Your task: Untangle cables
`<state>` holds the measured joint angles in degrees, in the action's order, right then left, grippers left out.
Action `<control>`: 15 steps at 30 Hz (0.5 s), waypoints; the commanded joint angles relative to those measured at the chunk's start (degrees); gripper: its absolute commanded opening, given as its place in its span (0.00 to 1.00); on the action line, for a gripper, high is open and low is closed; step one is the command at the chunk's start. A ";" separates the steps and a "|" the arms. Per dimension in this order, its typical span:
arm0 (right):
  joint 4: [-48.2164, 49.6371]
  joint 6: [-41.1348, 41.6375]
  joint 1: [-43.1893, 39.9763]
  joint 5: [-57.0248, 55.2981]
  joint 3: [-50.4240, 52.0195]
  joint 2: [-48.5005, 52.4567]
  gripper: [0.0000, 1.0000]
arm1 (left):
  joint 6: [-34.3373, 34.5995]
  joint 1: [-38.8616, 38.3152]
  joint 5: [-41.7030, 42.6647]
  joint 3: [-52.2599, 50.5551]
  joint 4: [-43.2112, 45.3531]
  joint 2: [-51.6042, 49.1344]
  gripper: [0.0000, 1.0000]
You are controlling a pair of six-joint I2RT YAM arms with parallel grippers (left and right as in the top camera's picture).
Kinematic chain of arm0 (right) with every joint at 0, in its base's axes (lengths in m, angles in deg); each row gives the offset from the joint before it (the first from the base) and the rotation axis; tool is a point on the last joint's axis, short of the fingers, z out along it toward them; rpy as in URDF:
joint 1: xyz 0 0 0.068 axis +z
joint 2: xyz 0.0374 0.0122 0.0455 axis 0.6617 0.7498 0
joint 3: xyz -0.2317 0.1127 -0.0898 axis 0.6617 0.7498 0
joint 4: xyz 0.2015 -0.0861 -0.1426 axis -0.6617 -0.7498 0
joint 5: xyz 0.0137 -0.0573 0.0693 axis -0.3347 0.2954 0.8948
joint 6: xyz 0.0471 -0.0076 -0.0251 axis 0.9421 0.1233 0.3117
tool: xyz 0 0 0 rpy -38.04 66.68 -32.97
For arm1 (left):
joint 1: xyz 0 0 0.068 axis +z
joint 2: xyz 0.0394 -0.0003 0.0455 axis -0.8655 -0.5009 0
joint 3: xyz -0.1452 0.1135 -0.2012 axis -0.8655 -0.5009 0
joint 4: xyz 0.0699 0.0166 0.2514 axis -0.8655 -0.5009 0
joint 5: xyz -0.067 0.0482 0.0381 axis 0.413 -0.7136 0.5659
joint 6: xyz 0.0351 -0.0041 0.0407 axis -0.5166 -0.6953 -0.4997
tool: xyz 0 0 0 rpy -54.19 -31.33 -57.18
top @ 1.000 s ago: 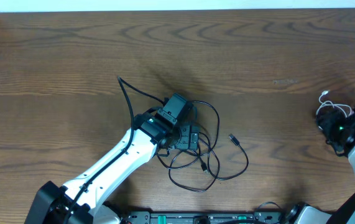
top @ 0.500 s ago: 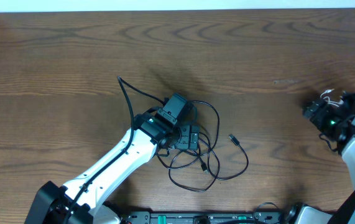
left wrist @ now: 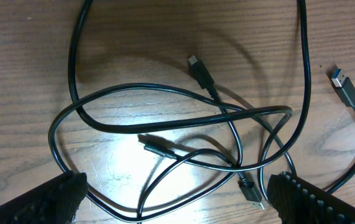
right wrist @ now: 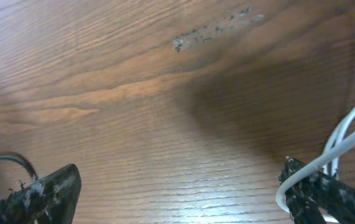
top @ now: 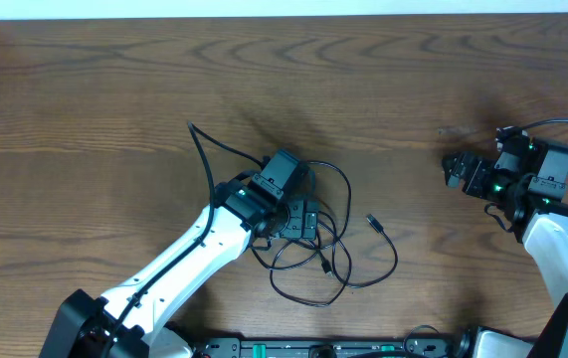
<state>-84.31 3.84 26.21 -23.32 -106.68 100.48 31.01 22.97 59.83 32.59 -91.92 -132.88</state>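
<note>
Now: left gripper (left wrist: 177,202) hovers with jaws wide apart over the black cables (left wrist: 183,124), which lie in crossed loops on the table (left wrist: 28,37). The left wrist view resolves separate plug ends (left wrist: 201,70); overhead also shows loops and a plug end beside the arm. Right gripper (right wrist: 177,193) jaws are also apart. The white cable (right wrist: 351,143) is draped across one finger (right wrist: 326,199), clear only in the right wrist view. Overhead puts the grippers well apart.

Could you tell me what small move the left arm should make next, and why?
Probably lower the left gripper and close on one strand of the black cables: its jaws stand wide open over the tangle, whose loops lie crossed and unheld.
</note>
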 commanded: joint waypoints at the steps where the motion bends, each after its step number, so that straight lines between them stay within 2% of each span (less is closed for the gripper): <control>1: 0.17 -3.17 0.31 -1.49 0.11 -0.46 0.99 | -0.50 0.04 -0.76 0.87 -0.20 0.15 0.98; 3: -0.09 -4.52 0.31 -5.64 0.11 -0.46 0.99 | -0.50 0.04 -0.76 0.87 -0.20 0.15 0.98; 6: -2.69 1.38 0.33 -20.39 0.11 -0.48 0.99 | -0.50 0.04 -0.76 0.85 -0.20 0.15 0.98; 8: -3.52 2.93 0.33 -26.01 0.11 -0.52 0.99 | -0.50 0.04 -0.76 0.85 -0.20 0.15 0.98; 12: -2.27 -0.02 0.33 -17.09 0.11 -1.51 0.99 | -0.50 0.04 -0.76 0.87 -0.20 0.15 0.98; 15: -2.84 -2.38 0.33 -19.21 0.11 -2.99 0.99 | -0.50 0.04 -0.76 0.85 -0.22 0.15 0.98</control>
<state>-86.89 3.84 26.21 -40.94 -106.64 99.98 31.01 22.97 59.83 32.59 -91.92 -132.88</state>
